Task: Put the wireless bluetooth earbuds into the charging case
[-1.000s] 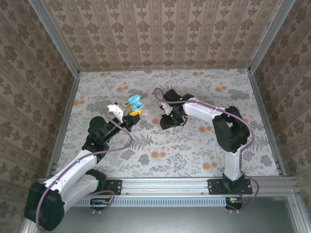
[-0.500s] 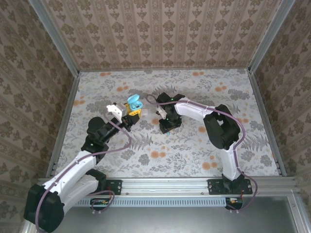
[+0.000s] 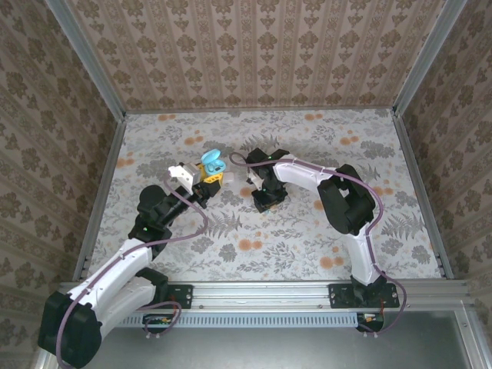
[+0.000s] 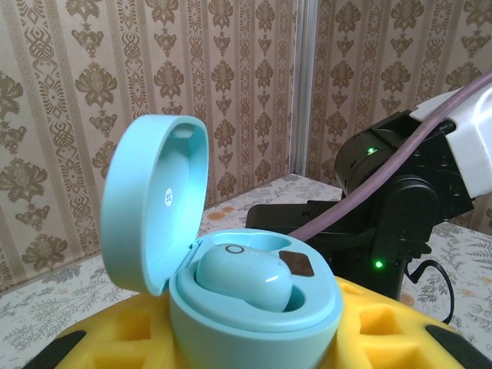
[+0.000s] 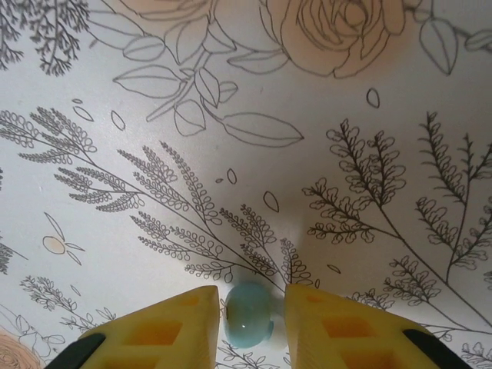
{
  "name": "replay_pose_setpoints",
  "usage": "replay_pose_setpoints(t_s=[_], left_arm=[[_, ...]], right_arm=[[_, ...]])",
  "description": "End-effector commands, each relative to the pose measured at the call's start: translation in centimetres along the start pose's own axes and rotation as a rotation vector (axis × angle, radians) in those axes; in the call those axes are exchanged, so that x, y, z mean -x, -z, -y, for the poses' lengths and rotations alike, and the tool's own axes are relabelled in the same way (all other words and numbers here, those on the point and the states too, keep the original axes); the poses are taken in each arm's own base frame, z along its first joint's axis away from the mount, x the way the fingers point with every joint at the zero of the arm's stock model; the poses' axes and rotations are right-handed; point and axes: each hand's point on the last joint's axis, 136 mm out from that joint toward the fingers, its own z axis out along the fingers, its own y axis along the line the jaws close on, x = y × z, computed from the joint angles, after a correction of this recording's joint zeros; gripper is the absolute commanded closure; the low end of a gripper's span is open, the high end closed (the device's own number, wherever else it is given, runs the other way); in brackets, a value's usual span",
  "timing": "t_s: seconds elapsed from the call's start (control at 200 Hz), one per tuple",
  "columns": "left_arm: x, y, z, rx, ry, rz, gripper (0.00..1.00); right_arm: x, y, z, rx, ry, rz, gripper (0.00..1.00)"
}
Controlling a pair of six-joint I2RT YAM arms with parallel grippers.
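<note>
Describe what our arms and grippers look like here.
Left arm and right arm: white link shells, black joints, a mauve cable running along each. Right gripper fingers are yellow blocks with recessed cutouts. Green LEDs glow on a black housing.

- We see a table (image 3: 300, 238) covered in a pale print of grey ferns and orange blossoms. In the right wrist view we make out fine leaf outlines and a peach rose (image 5: 338, 31).
- Walls (image 3: 261, 54) in brown damask wallpaper close it in on three sides.
- Metal posts (image 3: 87, 61) run up the corners; we find one as a grey strip in the left wrist view.
- A metal rail (image 3: 261, 293) lies along the near edge.
</note>
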Motion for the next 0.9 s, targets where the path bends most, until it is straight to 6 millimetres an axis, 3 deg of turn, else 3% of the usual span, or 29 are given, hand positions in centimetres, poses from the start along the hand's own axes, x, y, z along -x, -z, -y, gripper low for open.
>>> replay_pose_setpoints(t_s=[0.0, 0.39, 0.57, 0.75, 0.895], left_arm=[[1.9, -0.2, 0.0, -0.007, -0.007, 0.041, 0.74], [1.8, -0.5, 0.0, -0.017, -0.002, 0.035, 0.74], [2.1, -0.6, 0.1, -0.022, 0.0, 0.037, 0.74], [1.3, -0.8, 0.2, -0.032, 0.011, 0.014, 0.74], [0.4, -0.9, 0.3, -0.041, 0.011, -0.016, 0.73]], right_arm=[[-0.4, -0.4, 0.2, -0.026, 0.02, -0.04, 0.7], [-1.1, -1.4, 0.1, -0.014, 0.01, -0.07, 0.71], [-0.7, -0.7, -0.1, -0.001, 0.007, -0.038, 0.76], [0.1, 2.8, -1.0, 0.089, -0.036, 0.054, 0.77], [0.5, 8.4, -2.1, 0.323, -0.131, 0.171, 0.77]])
